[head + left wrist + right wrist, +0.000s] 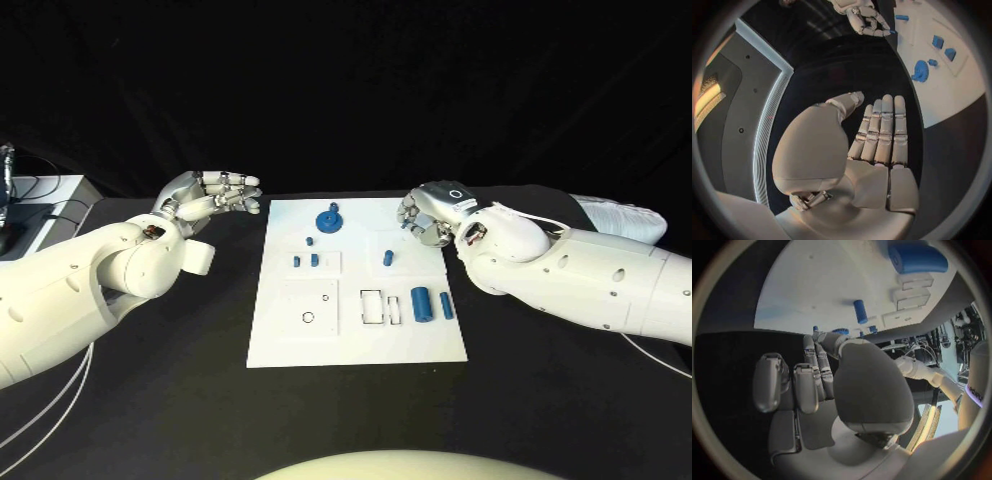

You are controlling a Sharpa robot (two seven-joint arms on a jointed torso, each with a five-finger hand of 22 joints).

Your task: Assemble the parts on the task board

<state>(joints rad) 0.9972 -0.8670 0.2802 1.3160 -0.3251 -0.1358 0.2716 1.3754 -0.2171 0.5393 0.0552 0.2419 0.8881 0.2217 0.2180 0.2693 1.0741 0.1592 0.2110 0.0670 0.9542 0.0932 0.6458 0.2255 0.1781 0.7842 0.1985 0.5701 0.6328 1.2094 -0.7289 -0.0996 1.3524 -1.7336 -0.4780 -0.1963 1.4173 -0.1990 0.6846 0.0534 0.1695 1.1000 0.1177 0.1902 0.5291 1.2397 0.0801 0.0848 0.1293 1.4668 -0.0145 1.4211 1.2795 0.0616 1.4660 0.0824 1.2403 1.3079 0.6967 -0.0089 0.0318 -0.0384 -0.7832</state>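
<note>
The white task board point(361, 340) lies mid-table. On it a blue gear point(332, 221) stands near the far edge, with three small blue pegs point(309, 241) just in front of it. A single peg point(388, 258) stands further right. A thick blue cylinder point(421, 304) and a thinner one point(447, 306) lie at the right. My left hand point(216, 195) hovers off the board's far left corner, fingers straight and holding nothing. My right hand point(430, 215) is curled over the far right edge and seems to pinch a small blue part point(892, 31) at its fingertips.
Rectangular slots point(372, 306) and a round hole point(307, 317) are cut into the board's near half. A grey box point(36, 200) stands at the table's far left. White cables point(58, 400) trail along the left front.
</note>
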